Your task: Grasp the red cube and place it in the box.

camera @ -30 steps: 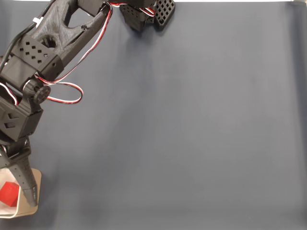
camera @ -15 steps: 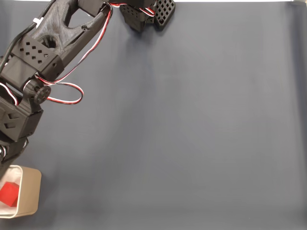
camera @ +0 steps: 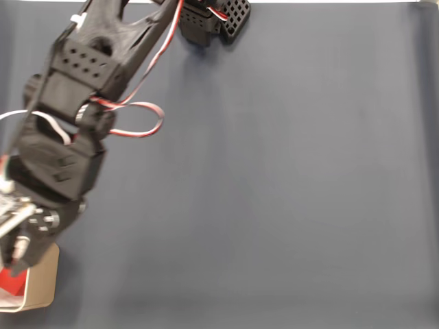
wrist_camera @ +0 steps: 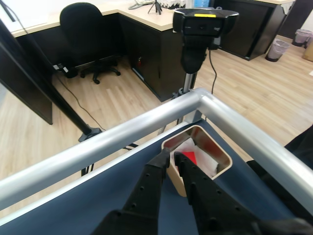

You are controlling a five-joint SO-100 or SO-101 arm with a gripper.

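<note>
The red cube lies inside the tan box at the lower left corner of the fixed view, partly covered by my gripper, which hangs blurred above the box's top edge. In the wrist view the cube rests on the white floor of the box. My gripper points at the box's near wall from above. Its black fingers stand almost together with a slim gap and nothing between them.
A dark blue-grey mat covers the table, and the arm's base sits at its top edge. A silver metal rail runs along the table's edge behind the box. A webcam on a stand rises beyond it.
The gripper has come up out of the box, leaving the red cube inside. The whole arm has risen toward the fixed camera and shifted right.
</note>
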